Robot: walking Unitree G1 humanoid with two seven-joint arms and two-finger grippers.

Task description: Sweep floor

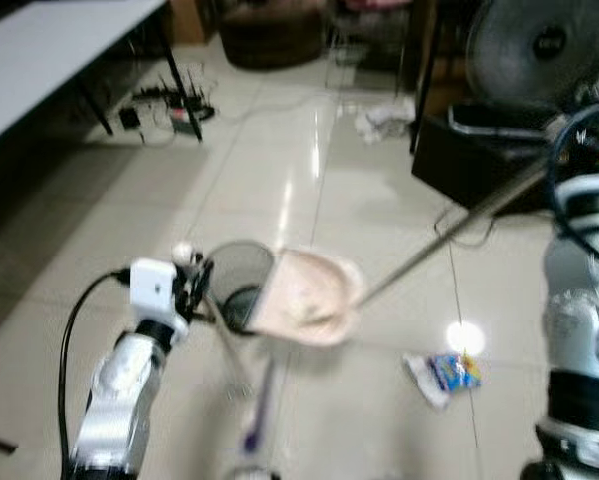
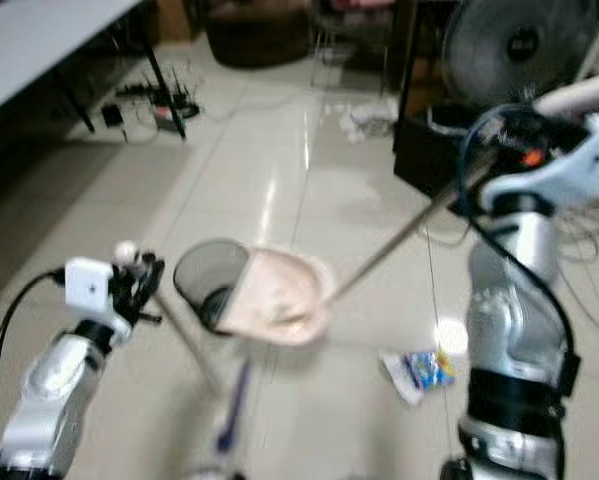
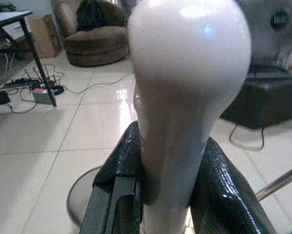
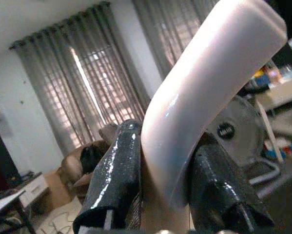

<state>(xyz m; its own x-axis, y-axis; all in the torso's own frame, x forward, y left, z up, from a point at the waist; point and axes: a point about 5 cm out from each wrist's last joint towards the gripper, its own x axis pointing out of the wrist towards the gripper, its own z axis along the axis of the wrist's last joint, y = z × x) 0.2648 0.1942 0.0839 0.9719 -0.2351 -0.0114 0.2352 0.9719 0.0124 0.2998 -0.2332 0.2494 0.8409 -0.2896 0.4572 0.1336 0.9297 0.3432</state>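
- Left gripper point(image 3: 167, 195): lower left of the head views, black fingers point(image 3: 121, 165) closed around a glossy cream rounded handle knob point(image 3: 189, 73), seen pressed between both fingers in the left wrist view.
- Thin grey pole point(image 1: 229, 350): running from the left gripper down toward the bottom centre of the left eye view; lower end blurred, with a purple smear point(image 1: 259, 405) beside it.
- Right gripper point(image 4: 165, 180): upper right of the right eye view, black fingers point(image 4: 114, 170) clamped on a pale pink curved plastic grip point(image 4: 204, 87).
- Long metal shaft point(image 2: 399, 245): slanting from the right arm at upper right down to the frame centre.
- Pale pink plastic dustpan point(image 1: 309, 295): centre of the left eye view, at the lower end of the shaft, just above or on the floor; contact not discernible.
- Dark grey round open waste bin: immediately left of the dustpan, touching or overlapping its edge.
- Blue, yellow and white crumpled wrapper point(image 1: 444, 373): on the glossy beige tiled floor point(image 1: 129, 250), lower right of centre, apart from the dustpan.
- White crumpled litter point(image 1: 384, 122): upper centre, near a black box point(image 1: 469, 155).
- Grey standing fan point(image 1: 539, 45): upper right corner.
- Grey table point(image 1: 49, 50): upper left, cables and a power strip point(image 1: 164, 105) beneath.
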